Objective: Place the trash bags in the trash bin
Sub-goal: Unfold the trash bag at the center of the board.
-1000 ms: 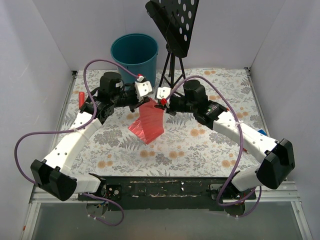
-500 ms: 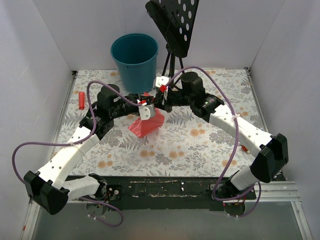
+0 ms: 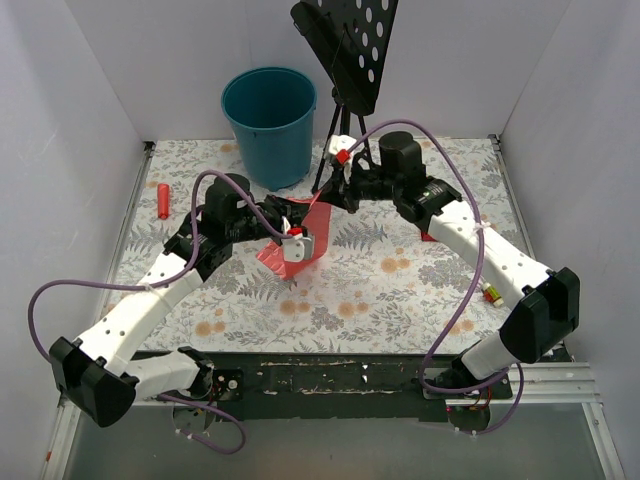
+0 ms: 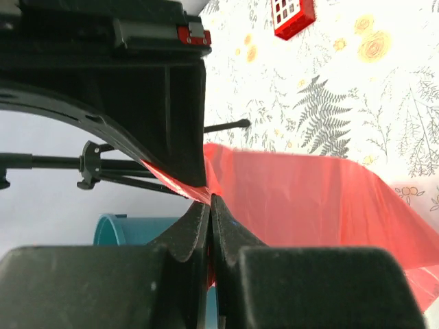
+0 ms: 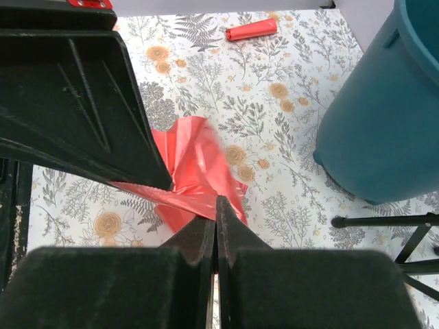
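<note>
The red translucent trash bag (image 3: 315, 225) hangs stretched between both grippers above the floral table. My left gripper (image 3: 293, 232) is shut on one edge of it; in the left wrist view the closed fingertips (image 4: 209, 199) pinch the film, and the bag (image 4: 309, 199) spreads to the right. My right gripper (image 3: 325, 200) is shut on another edge (image 5: 216, 202), with the bag (image 5: 195, 168) crumpled below it. The teal trash bin (image 3: 270, 120) stands upright at the back, left of the right gripper. It also shows in both wrist views (image 4: 130, 229) (image 5: 384, 116).
A black tripod stand with a perforated plate (image 3: 345, 50) rises just right of the bin, its legs beside my right wrist. A small red cylinder (image 3: 162, 200) lies at the left edge. A red square toy (image 4: 293, 15) lies on the table. White walls enclose three sides.
The left gripper moved toward the near side and the right gripper rose toward the back. The bag, earlier hanging in a taller sheet, is now pulled taut and bunched between them.
</note>
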`<state>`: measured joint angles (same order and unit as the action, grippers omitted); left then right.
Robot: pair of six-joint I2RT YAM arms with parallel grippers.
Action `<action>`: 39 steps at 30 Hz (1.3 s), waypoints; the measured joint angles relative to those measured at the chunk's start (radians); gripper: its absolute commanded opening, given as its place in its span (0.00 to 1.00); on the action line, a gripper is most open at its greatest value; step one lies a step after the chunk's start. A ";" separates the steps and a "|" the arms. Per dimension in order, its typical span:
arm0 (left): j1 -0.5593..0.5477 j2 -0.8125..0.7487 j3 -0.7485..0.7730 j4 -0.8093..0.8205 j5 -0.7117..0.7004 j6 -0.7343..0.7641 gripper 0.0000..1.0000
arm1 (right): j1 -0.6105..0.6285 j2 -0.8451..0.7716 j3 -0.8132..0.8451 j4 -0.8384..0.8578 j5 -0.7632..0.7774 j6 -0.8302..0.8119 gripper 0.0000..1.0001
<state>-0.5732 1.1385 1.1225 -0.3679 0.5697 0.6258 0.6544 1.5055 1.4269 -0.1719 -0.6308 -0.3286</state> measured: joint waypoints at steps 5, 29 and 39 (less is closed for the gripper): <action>-0.016 0.014 0.002 -0.023 0.004 0.033 0.00 | 0.011 0.003 -0.029 0.009 -0.008 -0.008 0.01; -0.037 0.078 0.047 -0.043 -0.064 -0.057 0.00 | 0.085 -0.001 -0.021 -0.066 0.203 -0.120 0.01; -0.060 0.184 0.071 -0.059 -0.171 -0.036 0.00 | 0.088 -0.005 0.003 -0.145 0.291 -0.109 0.01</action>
<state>-0.6331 1.3228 1.1934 -0.4271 0.3988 0.5900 0.7425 1.5005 1.4303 -0.3172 -0.3401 -0.4377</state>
